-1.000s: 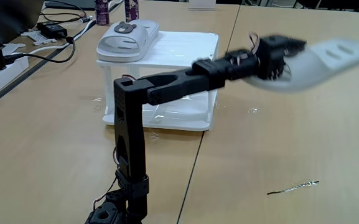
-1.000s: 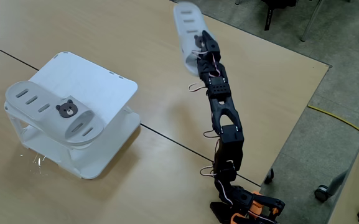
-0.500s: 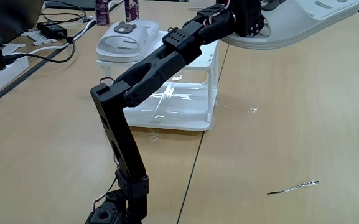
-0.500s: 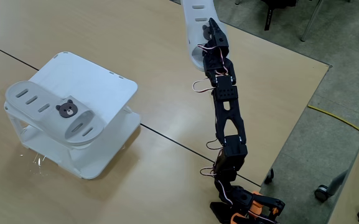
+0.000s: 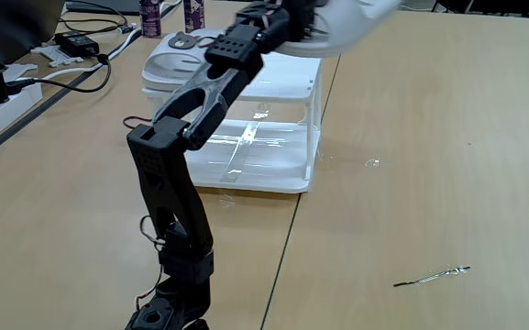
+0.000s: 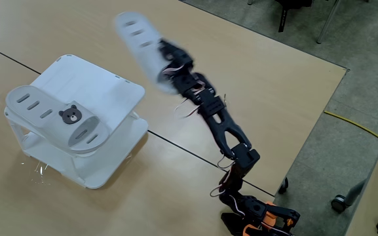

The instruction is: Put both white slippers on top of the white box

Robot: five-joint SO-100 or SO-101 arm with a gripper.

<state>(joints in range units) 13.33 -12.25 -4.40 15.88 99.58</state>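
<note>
One white slipper [image 6: 48, 117] with a brown bear badge lies on the left part of the white box's [image 6: 113, 92] flat top; it also shows at the box's [image 5: 278, 71] far left corner as slipper [image 5: 183, 57]. A second white slipper [image 6: 138, 40], blurred by motion, hangs in the air just right of the box top, and my gripper [image 6: 165, 60] is shut on its near end. In a fixed view from the table's level the gripper [image 5: 312, 20] holds that slipper [image 5: 356, 16] above the box's right edge at the top of the picture.
A power strip, cables [image 5: 71, 66] and a dark laptop sit at the far left, and two bottles [image 5: 150, 16] stand behind the box. A thin metal piece [image 5: 432, 274] lies on the table at the right. The table's edge [image 6: 320, 124] drops to the floor.
The arm has swung left with the slipper, from out over the bare table to the box's right edge. The slipper on the box has not moved.
</note>
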